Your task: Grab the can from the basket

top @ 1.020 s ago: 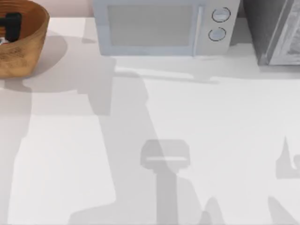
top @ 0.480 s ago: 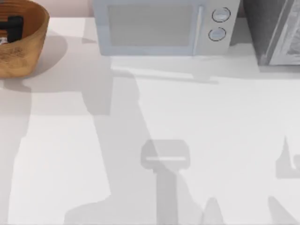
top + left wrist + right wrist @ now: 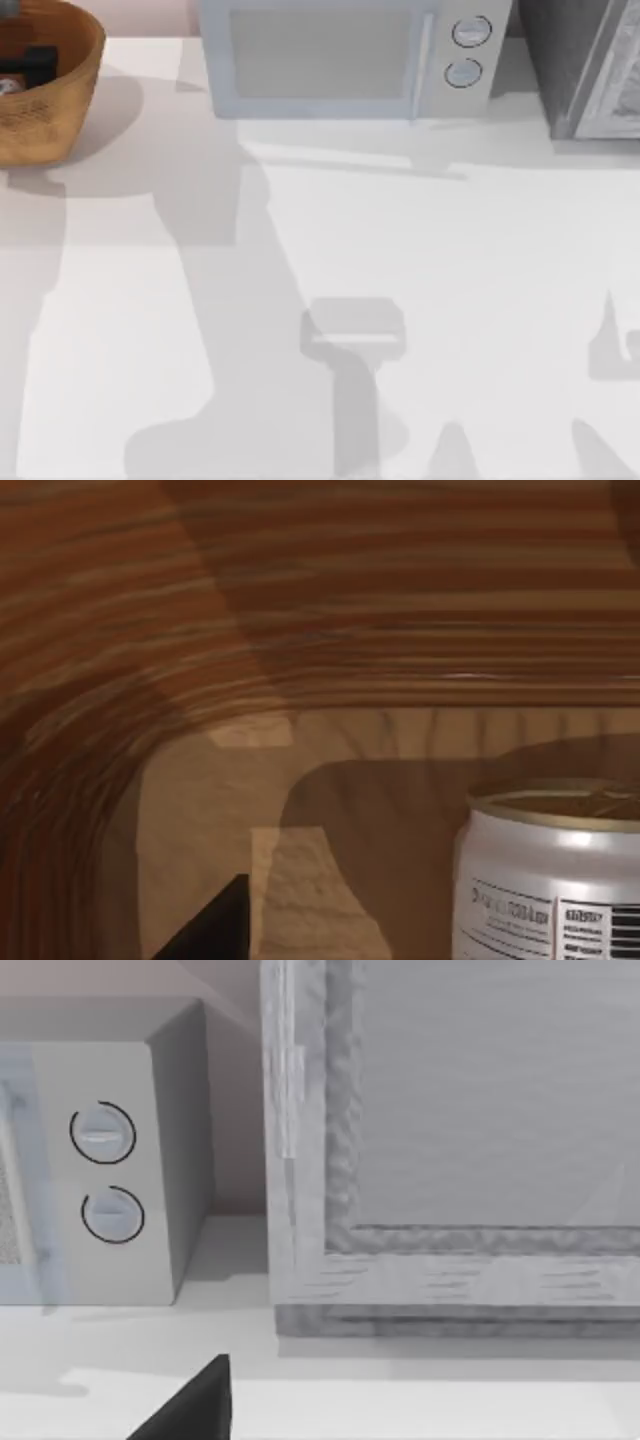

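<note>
The woven basket (image 3: 60, 110) stands at the table's far left corner. My left gripper (image 3: 38, 62) is down inside it, seen as a small dark block. In the left wrist view the ribbed orange-brown basket wall (image 3: 300, 600) rises close ahead. The can (image 3: 550, 880) stands upright on the basket floor, white-sided with small print and a dull tan top. One dark fingertip (image 3: 205, 930) sits well to the side of the can, not touching it. Nothing is between the fingers. My right gripper is parked off to the right, with one dark fingertip (image 3: 190, 1410) showing.
A pale blue-grey microwave (image 3: 340, 60) with two round knobs stands at the back middle. A grey box-like cabinet (image 3: 590, 70) stands at the back right, close ahead in the right wrist view (image 3: 450, 1160). Arm shadows lie across the white table (image 3: 450, 250).
The dark block of my left gripper inside the basket has shrunk and shifted slightly right and lower. Its arm's shadow on the table has swung to the left. The right arm has not moved.
</note>
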Robot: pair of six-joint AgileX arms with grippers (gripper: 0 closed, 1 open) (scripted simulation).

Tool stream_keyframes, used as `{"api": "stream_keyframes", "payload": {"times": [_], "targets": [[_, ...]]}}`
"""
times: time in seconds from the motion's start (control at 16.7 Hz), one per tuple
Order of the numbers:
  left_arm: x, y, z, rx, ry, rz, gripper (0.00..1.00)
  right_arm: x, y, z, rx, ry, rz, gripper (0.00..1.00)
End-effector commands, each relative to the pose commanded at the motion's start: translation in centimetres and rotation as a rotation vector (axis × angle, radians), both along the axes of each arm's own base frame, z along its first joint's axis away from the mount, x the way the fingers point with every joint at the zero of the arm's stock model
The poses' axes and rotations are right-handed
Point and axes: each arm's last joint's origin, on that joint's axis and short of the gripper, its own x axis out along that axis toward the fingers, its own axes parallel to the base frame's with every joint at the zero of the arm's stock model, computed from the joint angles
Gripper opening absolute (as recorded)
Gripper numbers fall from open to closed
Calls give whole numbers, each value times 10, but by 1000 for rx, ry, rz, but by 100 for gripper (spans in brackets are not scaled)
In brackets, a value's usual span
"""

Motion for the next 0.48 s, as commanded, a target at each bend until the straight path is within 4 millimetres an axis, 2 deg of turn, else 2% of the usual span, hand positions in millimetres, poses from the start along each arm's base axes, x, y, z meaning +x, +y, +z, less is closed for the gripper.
{"api": "stream_keyframes", "payload": {"times": [0.48], "targets": [[0,0,0,0,0,0,40,0,0,0,0,0,0,100]]}}
